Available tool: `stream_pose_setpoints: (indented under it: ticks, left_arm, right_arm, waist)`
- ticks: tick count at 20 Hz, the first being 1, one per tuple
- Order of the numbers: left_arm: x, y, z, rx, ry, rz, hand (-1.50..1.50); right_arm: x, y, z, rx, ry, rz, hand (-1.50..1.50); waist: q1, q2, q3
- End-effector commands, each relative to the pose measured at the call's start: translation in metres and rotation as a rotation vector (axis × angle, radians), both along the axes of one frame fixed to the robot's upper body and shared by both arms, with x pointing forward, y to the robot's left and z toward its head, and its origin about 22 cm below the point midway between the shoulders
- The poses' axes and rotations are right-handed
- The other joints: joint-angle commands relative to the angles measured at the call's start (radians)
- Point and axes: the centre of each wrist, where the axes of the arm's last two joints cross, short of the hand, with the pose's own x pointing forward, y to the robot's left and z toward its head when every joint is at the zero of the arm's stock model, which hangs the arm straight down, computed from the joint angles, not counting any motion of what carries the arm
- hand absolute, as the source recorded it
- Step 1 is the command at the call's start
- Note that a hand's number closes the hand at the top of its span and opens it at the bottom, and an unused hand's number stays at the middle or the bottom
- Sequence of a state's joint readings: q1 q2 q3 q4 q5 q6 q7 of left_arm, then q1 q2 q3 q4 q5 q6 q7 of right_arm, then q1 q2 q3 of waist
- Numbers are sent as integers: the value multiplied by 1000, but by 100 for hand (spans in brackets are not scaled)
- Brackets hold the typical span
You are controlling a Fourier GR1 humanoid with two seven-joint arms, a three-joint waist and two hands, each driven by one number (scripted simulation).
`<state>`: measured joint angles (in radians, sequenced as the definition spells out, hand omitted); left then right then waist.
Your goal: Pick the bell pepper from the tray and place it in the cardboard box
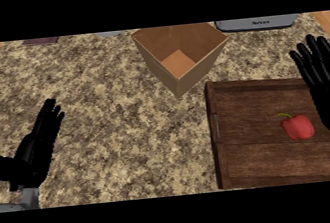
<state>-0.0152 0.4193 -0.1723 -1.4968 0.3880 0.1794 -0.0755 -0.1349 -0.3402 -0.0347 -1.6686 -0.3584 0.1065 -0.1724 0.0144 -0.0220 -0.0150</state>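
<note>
Bell pepper lies untouched on the wooden tray at right, right hand beside it with fingers straight and apart, left hand resting open; risk: the rounded pepper rolling from a sideways grasp, or clipping the cardboard box rim beyond.

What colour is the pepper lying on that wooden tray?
The bell pepper is red with a green stem, seen in the head view.
</note>
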Motion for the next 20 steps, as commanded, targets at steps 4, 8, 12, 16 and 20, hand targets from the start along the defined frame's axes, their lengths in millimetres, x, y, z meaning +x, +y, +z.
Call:
stream_pose_setpoints:
  ticks: [4,8,12,16,20]
  left_arm:
    - [-6,1,6,243,-24,63,0]
    - [-6,20,1,291,31,71,0]
    - [0,-6,-2,317,62,75,0]
    - [-2,5,-6,321,75,91,0]
    - [1,-7,1,316,64,71,0]
  right_arm:
    - [19,4,43,-153,-187,71,-150]
    - [14,-52,84,-725,-224,-303,150]
    - [15,-25,-5,-316,-145,-396,-150]
    - [-4,-50,-3,-460,-200,-328,-150]
    - [-1,-74,36,-846,-139,-311,-150]
  waist:
    - [-1,21,16]
    - [-31,25,7]
    - [-15,24,16]
    - [-17,22,15]
    - [-19,22,13]
